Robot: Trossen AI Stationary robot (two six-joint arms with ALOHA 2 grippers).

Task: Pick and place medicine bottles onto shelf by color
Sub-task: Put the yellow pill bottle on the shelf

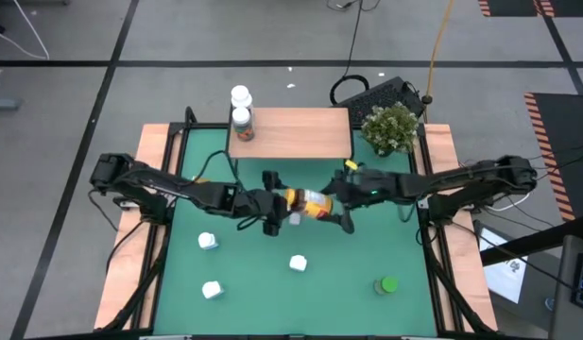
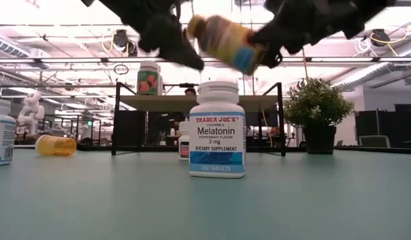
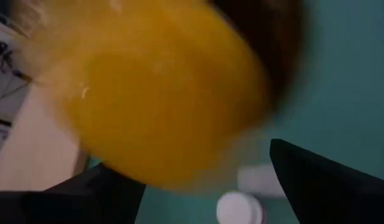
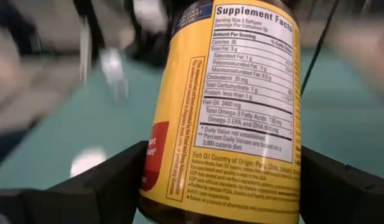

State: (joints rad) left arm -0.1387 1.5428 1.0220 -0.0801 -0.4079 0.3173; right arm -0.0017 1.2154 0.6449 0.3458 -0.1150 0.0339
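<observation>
Both grippers are meeting mid-air over the surface (image 1: 187, 274): right gripper (image 1: 340, 215) jaws are gripping the yellow-label bottle (image 1: 312, 201) (fish oil), while left gripper (image 1: 269, 210) jaws are sitting released at its yellow lid (image 3: 160, 93), short of the shelf (image 1: 300, 132).

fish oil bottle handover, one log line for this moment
phase: handover above table | fish oil bottle: airborne, tilted | right gripper: shut on it | left gripper: open at lid end | shelf: two bottles

Both arms reach inward above mid-table, left hand (image 1: 270, 214) and right hand (image 1: 340, 210) nearly meeting.
</observation>
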